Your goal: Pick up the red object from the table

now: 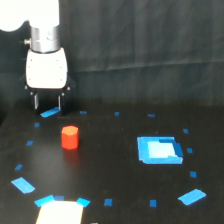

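The red object (70, 137) is a short red-orange cylinder standing upright on the black table (110, 165), left of centre in the exterior view. My gripper (47, 102) hangs from its white housing above and behind the cylinder, a little toward the exterior view's left. Its two dark fingers point down with a gap between them, and nothing is held. The fingertips hover over a blue tape strip, well apart from the cylinder.
A large bright blue rectangle (159, 149) lies to the exterior view's right of the cylinder. Small blue tape marks dot the table. A pale patch (60, 212) sits at the near edge. A dark curtain closes off the back.
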Available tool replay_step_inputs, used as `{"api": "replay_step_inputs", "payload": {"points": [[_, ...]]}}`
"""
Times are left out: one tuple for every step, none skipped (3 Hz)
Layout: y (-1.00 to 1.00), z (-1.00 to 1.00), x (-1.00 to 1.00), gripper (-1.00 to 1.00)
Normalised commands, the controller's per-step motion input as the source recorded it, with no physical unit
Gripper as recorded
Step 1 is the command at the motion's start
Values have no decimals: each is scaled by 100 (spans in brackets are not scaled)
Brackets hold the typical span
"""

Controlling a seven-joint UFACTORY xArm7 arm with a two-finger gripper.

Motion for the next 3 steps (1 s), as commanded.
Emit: {"api": "replay_step_inputs", "payload": {"points": [[-100, -100, 100, 100], [-100, -100, 100, 100], [-100, -100, 53, 35]]}}
